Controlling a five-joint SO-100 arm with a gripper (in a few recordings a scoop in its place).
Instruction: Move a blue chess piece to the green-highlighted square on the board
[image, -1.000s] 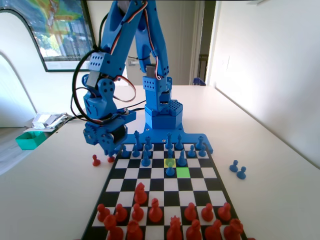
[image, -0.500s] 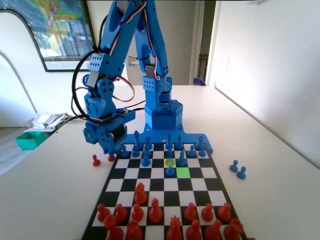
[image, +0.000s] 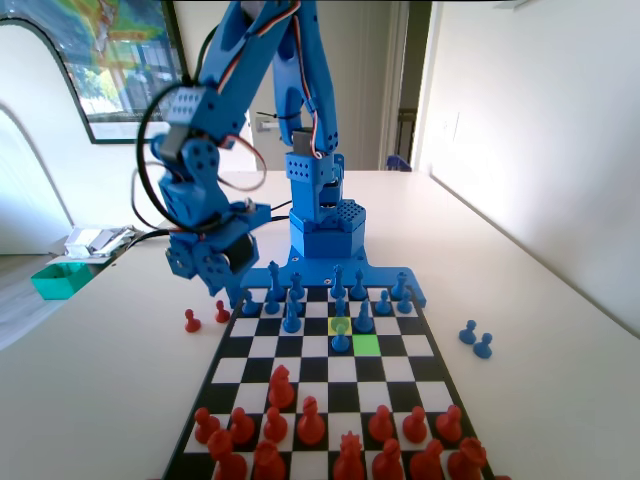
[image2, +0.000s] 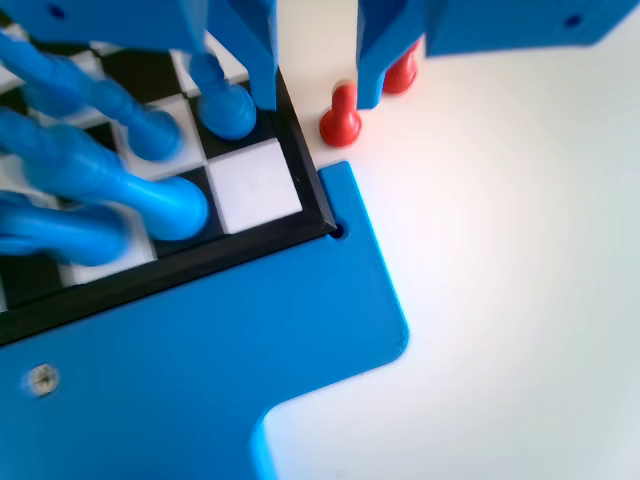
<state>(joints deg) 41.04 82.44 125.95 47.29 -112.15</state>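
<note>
Overhead, the bent arm holds its gripper (image2: 317, 85) open and empty above the board (image: 428, 382)'s far-left corner in the fixed view, two red pawns (image2: 341, 117) below. The blue chess piece (image: 341, 338) stands just left of the green-highlighted square (image: 366, 345).

In the wrist view the hand (image2: 318, 95) is cut off by the top edge, so just the two jaw ends show. The right jaw hides the top of one red pawn (image2: 403, 68). The blue pieces (image2: 90, 190) at the left are blurred, run off the left edge, and their kinds cannot be told. In the fixed view the front row of red pieces (image: 350, 462) is cut by the bottom edge.
</note>
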